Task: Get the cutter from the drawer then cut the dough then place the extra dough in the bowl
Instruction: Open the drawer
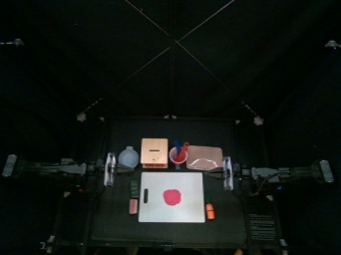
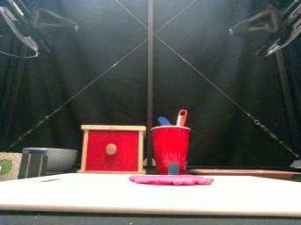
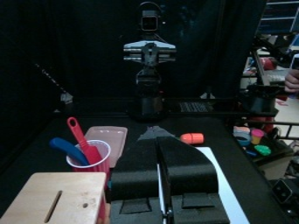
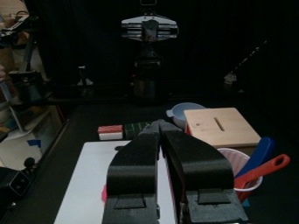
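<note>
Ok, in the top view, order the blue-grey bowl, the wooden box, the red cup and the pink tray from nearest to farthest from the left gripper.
From the left gripper:
1. Blue-grey bowl, beside it on the left side.
2. Wooden box, left of centre.
3. Red cup, just right of the box.
4. Pink tray, farthest, on the right side.

Black counter (image 1: 110, 184), white cutting board (image 1: 173, 194) at its front middle, behind it a row of blue-grey bowl (image 1: 130, 157), pale wooden box (image 1: 155, 152), red cup (image 1: 178, 155), pink tray (image 1: 204, 156), small reddish toy (image 1: 132, 205) just left of the board, orange toy (image 1: 209, 210) just right.
</note>
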